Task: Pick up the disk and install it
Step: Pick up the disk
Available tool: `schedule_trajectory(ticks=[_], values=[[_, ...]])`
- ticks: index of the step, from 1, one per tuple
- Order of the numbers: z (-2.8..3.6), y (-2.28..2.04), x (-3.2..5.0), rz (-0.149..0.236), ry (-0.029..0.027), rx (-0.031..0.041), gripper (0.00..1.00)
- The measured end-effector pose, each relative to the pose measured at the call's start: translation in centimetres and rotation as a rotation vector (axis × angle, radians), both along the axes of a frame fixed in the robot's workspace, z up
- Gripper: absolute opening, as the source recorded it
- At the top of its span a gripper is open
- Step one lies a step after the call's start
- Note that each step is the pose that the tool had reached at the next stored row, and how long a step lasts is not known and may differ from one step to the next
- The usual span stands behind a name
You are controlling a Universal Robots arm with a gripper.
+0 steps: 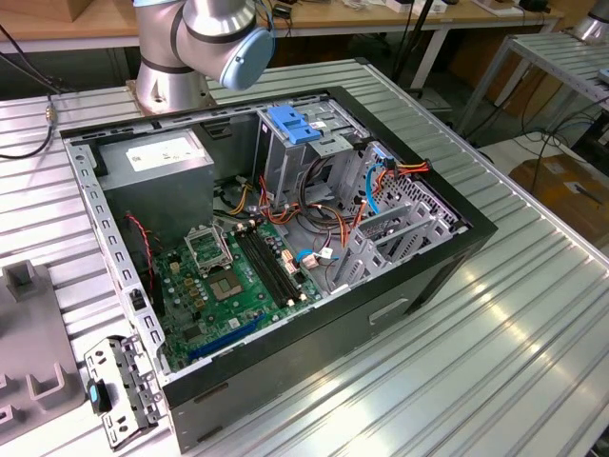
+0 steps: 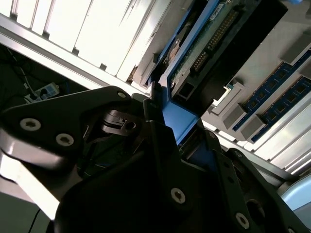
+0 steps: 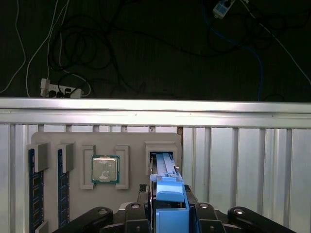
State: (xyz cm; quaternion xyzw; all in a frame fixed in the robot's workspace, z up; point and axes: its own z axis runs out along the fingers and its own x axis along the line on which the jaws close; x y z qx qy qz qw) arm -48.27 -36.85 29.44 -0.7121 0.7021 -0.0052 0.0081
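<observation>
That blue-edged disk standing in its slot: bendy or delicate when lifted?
The disk is probably stiff: a slab-like body with a moulded blue bracket. Likely delicate: the second wrist view shows a bare circuit board. On edge, it might tip.

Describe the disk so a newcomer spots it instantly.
On the ribbed metal table sits a grey parts tray. The disk stands on edge at its end slot, held by the gripper. Unlike the flat square chip and dark blue memory sticks alongside, it wears a light blue plastic bracket.

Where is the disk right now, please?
In the first wrist view, the disk stands on edge in a tray slot beside the CPU, with the gripper at its blue end.
</observation>
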Motion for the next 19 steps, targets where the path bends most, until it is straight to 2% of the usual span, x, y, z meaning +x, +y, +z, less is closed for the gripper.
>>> schedule_trajectory(ticks=[7, 19], values=[[0.19, 0.00, 0.01, 0.000, -0.0014, 0.0006, 0.37], [2.01, 0.00, 0.00, 0.000, -0.0001, -0.0003, 0.37]])
